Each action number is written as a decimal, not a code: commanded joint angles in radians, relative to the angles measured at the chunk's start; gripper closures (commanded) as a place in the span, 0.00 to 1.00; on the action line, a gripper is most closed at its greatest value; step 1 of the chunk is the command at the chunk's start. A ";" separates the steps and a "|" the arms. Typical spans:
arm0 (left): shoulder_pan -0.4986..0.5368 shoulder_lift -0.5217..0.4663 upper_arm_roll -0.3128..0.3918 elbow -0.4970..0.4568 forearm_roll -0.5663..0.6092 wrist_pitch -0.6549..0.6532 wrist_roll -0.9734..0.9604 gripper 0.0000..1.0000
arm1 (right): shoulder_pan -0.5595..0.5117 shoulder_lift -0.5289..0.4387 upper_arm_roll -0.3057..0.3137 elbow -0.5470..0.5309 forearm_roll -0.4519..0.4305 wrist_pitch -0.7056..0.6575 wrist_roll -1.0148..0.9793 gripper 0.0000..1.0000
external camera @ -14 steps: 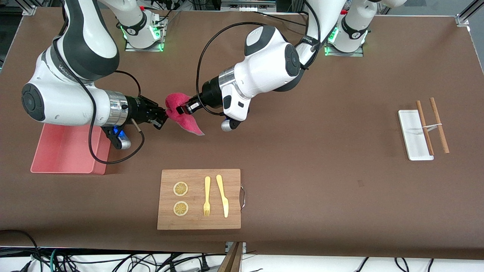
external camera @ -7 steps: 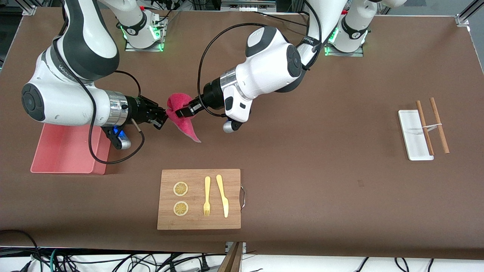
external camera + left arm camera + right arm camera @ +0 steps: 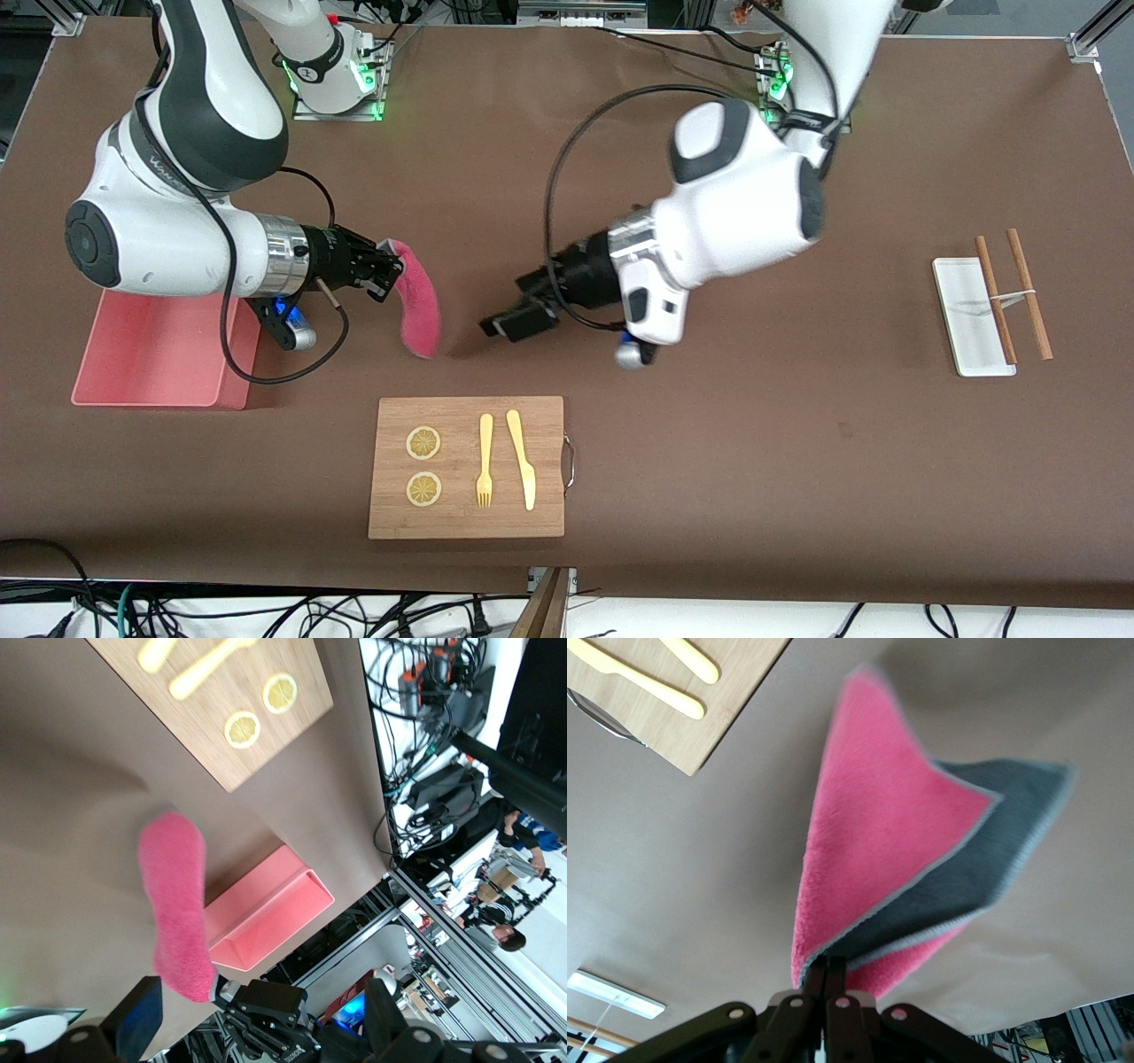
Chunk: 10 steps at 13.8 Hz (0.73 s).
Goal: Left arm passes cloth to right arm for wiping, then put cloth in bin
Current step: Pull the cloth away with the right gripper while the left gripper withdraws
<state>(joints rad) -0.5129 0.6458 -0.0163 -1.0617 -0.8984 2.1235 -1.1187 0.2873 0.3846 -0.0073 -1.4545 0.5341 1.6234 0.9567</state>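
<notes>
The magenta-red cloth [image 3: 418,301] with a grey back hangs from my right gripper [image 3: 387,270], which is shut on its top edge. It hangs above the table, between the bin and my left gripper. In the right wrist view the jaws [image 3: 829,973] pinch the cloth [image 3: 877,842], whose pink and grey sides both show. My left gripper [image 3: 501,325] is open and empty over the table, apart from the cloth, toward the left arm's end. The left wrist view shows the cloth [image 3: 177,904] and the bin [image 3: 266,912]. The salmon-pink bin [image 3: 151,354] is partly under the right arm.
A wooden board [image 3: 467,467] with two lemon slices, a yellow fork and a yellow knife lies nearer to the front camera than the cloth. A small white tray [image 3: 966,323] with two brown sticks lies at the left arm's end.
My left gripper has let go of the cloth, opened, and drawn away toward the left arm's end. The cloth now hangs straight down from the right gripper alone.
</notes>
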 commanded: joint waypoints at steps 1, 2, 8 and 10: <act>0.091 -0.078 -0.005 -0.020 0.124 -0.201 0.078 0.00 | 0.027 0.008 0.001 -0.007 0.009 -0.007 -0.018 1.00; 0.111 -0.116 -0.005 -0.033 0.230 -0.289 0.147 0.00 | 0.044 0.019 0.003 -0.007 0.003 -0.005 -0.018 1.00; 0.335 -0.311 -0.005 -0.165 0.509 -0.652 0.576 0.00 | 0.136 0.095 0.003 -0.007 0.000 0.019 -0.024 1.00; 0.376 -0.394 -0.007 -0.239 0.594 -0.704 0.681 0.00 | 0.136 0.131 0.003 -0.009 -0.002 0.018 -0.045 1.00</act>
<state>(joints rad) -0.1682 0.3634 -0.0110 -1.1744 -0.3753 1.4401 -0.5429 0.4239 0.4881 -0.0009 -1.4640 0.5329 1.6383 0.9491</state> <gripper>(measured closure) 0.000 1.000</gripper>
